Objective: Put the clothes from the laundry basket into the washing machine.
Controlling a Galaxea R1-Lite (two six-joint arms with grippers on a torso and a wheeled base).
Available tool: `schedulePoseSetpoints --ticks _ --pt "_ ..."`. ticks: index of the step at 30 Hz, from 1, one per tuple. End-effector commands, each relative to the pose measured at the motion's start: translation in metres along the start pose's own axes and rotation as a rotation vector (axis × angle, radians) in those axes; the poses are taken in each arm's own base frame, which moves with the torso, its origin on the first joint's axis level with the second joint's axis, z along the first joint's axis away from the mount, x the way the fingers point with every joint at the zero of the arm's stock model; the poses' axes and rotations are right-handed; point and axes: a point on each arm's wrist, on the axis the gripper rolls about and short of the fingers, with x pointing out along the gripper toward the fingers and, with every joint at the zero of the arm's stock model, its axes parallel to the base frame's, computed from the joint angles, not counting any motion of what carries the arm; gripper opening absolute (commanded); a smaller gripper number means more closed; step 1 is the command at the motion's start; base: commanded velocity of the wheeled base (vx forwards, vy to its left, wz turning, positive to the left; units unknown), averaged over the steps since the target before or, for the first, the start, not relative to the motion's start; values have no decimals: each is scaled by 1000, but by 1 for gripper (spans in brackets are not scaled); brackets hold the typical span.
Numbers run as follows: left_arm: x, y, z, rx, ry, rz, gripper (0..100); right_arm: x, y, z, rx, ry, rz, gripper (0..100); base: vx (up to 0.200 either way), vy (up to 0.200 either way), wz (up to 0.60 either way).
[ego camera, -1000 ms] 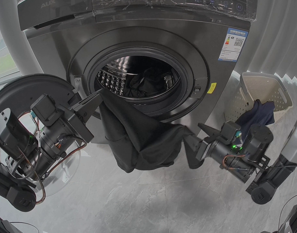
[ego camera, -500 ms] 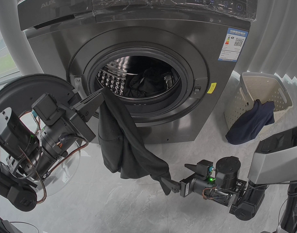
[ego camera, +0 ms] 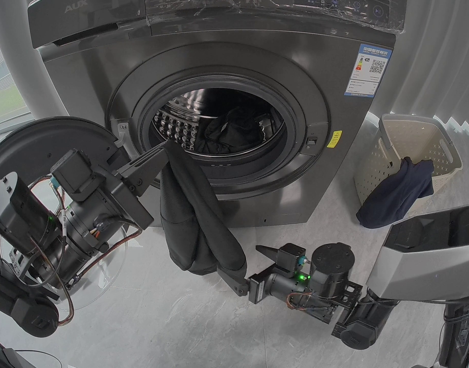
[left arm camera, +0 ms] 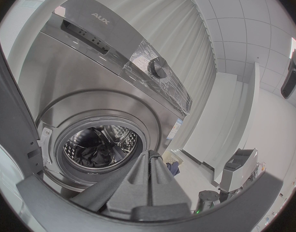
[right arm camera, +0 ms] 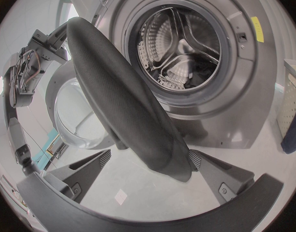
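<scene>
Pale grey marbled floor [ego camera: 193,323] runs across the bottom of the frame. The washing machine [ego camera: 316,72] stands on it, upper centre. At the right sits the cream laundry basket [ego camera: 438,144], with a navy garment [ego camera: 392,200] spilling over its rim and reaching the tiles.

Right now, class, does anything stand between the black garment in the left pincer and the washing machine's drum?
Nothing visible does. The door is swung wide open to the left, and the black garment hangs from the left pincer just before the lower-left rim of the drum. Dark clothes lie deep inside, leaving the mouth free.
</scene>
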Motion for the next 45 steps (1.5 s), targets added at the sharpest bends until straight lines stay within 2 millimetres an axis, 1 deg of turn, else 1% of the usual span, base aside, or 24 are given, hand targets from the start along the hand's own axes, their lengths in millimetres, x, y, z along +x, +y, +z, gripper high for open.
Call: schedulePoseSetpoints --ticks 1,3,5,10,13,17,23,24,27,29,33,37,40,41,42,45 --pt "-1 -4 3 -2 -12 -16 0 30 8 2 -7 -76 35 100 0 0 0" --pt "-1 -4 5 -1 -18 -17 0 42 7 0 -8 -95 37 100 0 0 0" --pt "-2 -5 6 0 -21 -18 0 48 6 -5 -8 -98 41 100 0 0 0" --pt "-2 -5 6 0 -21 -17 0 53 15 -6 -2 -103 86 100 0 0 0" --pt "-2 -4 4 -1 -15 -15 0 56 22 -2 5 -125 114 100 0 0 0" --pt "-2 -4 4 -1 -14 -13 0 54 32 0 10 -126 163 100 0 0 0" --pt "-2 -3 4 1 -15 -9 0 48 33 -6 23 -91 166 100 0 0 0" --pt "-2 -3 3 0 -10 -8 0 43 33 -4 22 -85 165 100 0 0 0" --pt "-2 -2 2 -1 -6 -6 0 36 33 -2 24 -74 163 100 0 0 0" --pt "-2 -2 2 -1 -6 -6 0 33 33 3 22 -82 165 100 0 0 0" --pt "-2 -2 2 -1 -6 -8 0 34 35 5 21 -93 167 100 0 0 0" --pt "-2 -3 2 -3 -5 -11 0 46 40 7 13 -131 174 100 0 0 0" --pt "-2 -3 3 -2 -10 -12 0 56 40 3 8 -143 173 100 0 0 0" --pt "-1 -4 3 -2 -11 -12 0 56 40 3 8 -143 173 100 0 0 0" --pt "-2 -4 5 -1 -17 -14 0 63 39 -6 3 -134 169 100 0 0 0" --pt "-2 -5 7 1 -27 -18 0 74 32 -17 0 -133 155 100 0 0 0"
